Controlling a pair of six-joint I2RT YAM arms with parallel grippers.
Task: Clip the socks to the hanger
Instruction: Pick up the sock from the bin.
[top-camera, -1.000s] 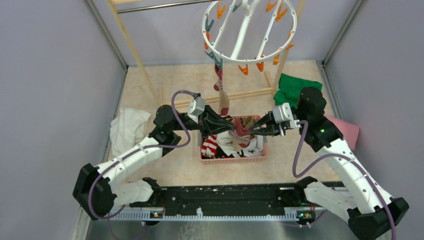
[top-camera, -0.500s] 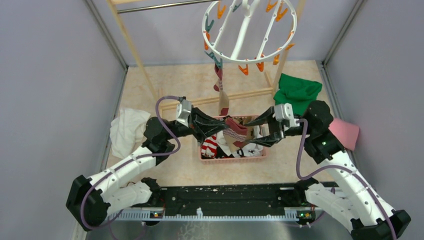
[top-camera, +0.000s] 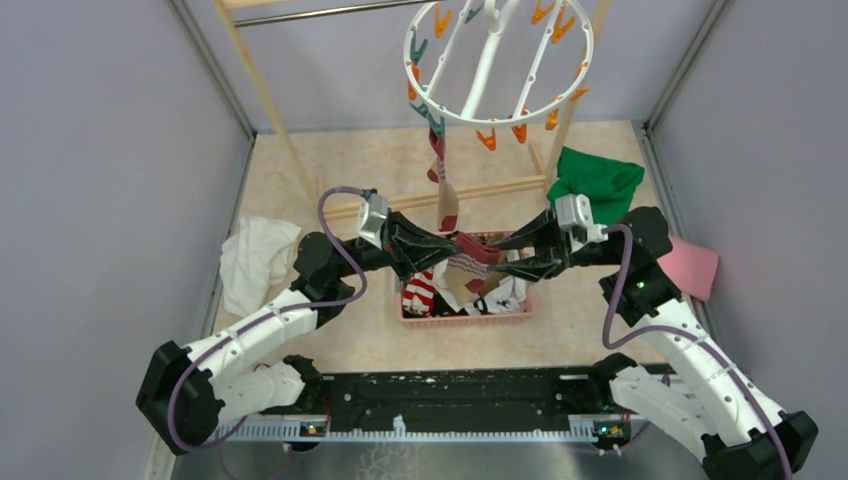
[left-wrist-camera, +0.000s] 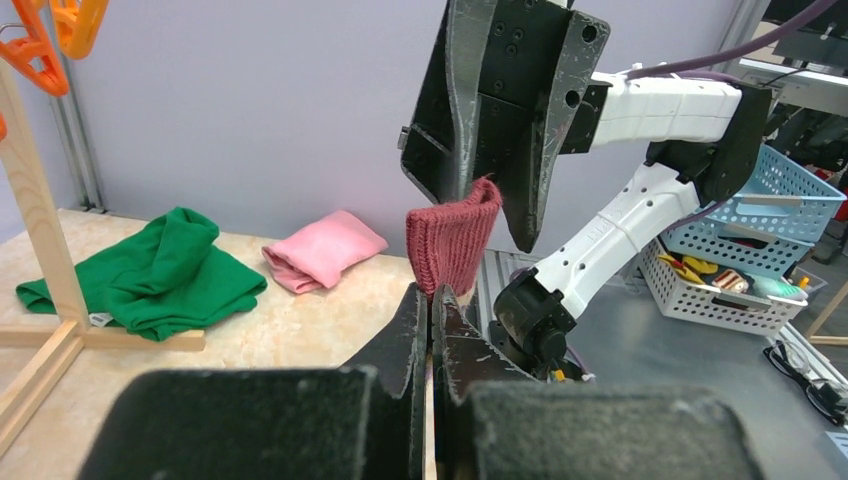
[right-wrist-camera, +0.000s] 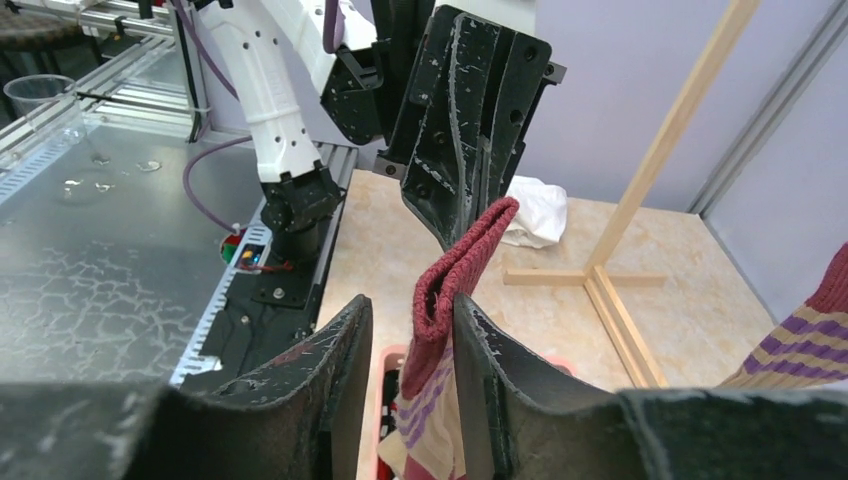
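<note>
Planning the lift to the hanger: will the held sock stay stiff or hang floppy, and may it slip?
Probably floppy: the sock folds at its cuff and hangs limp from the left gripper. Likely light: one pinch carries it. Its ribbed knit looks grippy, so slipping seems unlikely.

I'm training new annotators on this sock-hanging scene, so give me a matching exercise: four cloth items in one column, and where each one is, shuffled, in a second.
Items
1. green cloth
2. pink cloth
3. white cloth
4. maroon-cuffed sock

Places
A. on the floor by the left wall
B. above the pink basket, pinched in the left gripper
C. on the floor near the right wall, beside the right arm
D. at the right foot of the wooden rack

Pairs: 1-D, 2-C, 3-A, 4-B
</note>
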